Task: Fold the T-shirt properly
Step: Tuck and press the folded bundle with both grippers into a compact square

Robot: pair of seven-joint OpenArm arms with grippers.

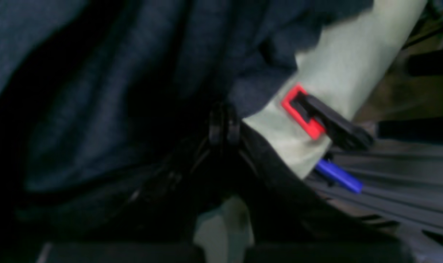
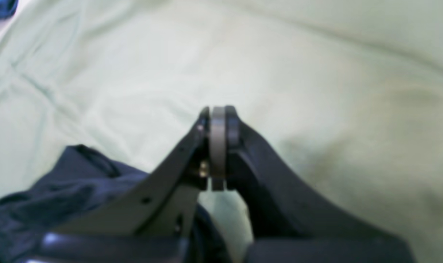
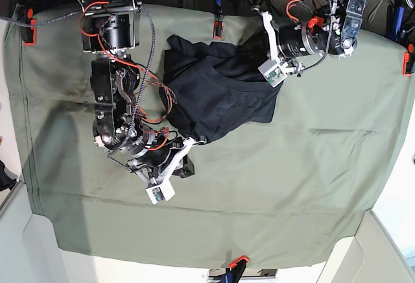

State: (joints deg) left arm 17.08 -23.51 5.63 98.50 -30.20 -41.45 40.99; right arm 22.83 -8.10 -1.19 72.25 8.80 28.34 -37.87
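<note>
The dark T-shirt [image 3: 217, 91] lies bunched on the sage-green table cloth [image 3: 311, 166], toward the far middle. My left gripper [image 3: 254, 50] is at its far right corner. In the left wrist view the tips [image 1: 223, 124] are shut, with dark fabric [image 1: 97, 109] gathered around them. My right gripper [image 3: 193, 141] is at the shirt's near edge. In the right wrist view its tips [image 2: 218, 120] are shut, with bare cloth [image 2: 316, 73] ahead. Shirt fabric [image 2: 61, 182] lies behind them, lower left. No fabric shows between these tips.
Red clamps pin the cloth at its far edge [image 3: 217, 31], near edge [image 3: 237, 261] and both sides. One clamp [image 1: 301, 113] shows close to my left gripper, with a blue-tipped part [image 1: 338, 175] below it. The cloth is wrinkled.
</note>
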